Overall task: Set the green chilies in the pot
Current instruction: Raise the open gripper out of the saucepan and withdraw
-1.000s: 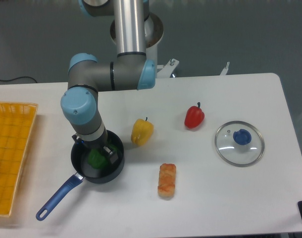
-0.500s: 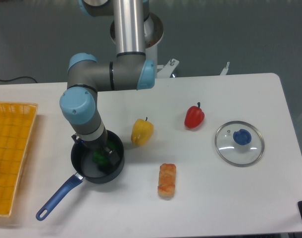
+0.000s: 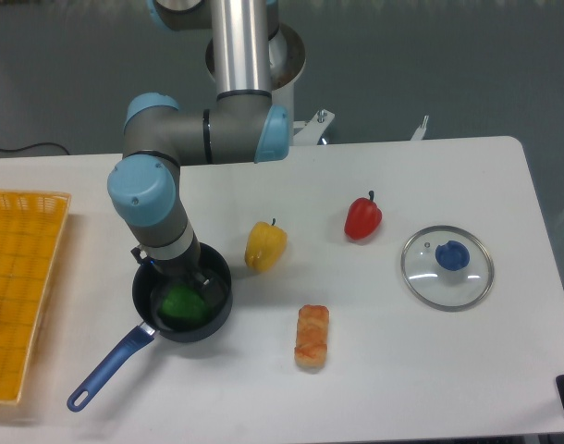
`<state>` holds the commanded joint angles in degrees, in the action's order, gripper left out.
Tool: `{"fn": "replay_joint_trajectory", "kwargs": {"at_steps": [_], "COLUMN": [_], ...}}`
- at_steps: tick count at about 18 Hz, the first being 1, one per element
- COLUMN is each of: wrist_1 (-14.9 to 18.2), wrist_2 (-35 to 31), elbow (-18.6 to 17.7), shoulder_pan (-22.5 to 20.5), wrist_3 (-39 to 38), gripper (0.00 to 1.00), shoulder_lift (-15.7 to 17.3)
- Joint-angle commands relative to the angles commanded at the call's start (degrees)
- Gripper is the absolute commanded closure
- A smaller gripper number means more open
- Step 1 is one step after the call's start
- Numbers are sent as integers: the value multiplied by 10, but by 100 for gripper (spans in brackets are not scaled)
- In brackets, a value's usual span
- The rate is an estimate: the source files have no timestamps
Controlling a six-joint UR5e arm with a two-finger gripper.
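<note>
The green chilies [image 3: 180, 302], a glossy green pepper toy, lie inside the pot [image 3: 223, 294], a black saucepan with a long blue handle [image 3: 104, 372] pointing to the front left. My gripper [image 3: 183, 278] hangs straight down over the pot, just above the pepper. Its jaws are apart and not holding the pepper. The arm's wrist hides the back part of the pot.
A yellow pepper [image 3: 265, 245] stands just right of the pot. A red pepper [image 3: 362, 218] and a glass lid with a blue knob [image 3: 447, 265] are further right. An orange food toy [image 3: 312, 337] lies at the front. A yellow basket [image 3: 21, 277] is at the left edge.
The pepper was between the fingers a second ago; now it rests free on the pot's bottom. The gripper has let go and risen a little.
</note>
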<state>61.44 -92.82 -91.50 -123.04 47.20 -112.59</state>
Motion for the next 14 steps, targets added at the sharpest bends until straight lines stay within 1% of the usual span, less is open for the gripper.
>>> {"fn": "replay_joint_trajectory", "kwargs": {"at_steps": [2,5,10,11,13,14], "wrist_1": [0,1,3,18,84,101], "wrist_2": [3,4,5,12,18,18], "elbow": [2,5,24,34,57,62], "shoulder_pan": [-16,-37,-81,-95,-120,-131], "wrist_3": [23,117,146,162,209,233], "gripper": [0,0,0,0,0,0], "shoulder_lift": [8,14,18,18,21,25]}}
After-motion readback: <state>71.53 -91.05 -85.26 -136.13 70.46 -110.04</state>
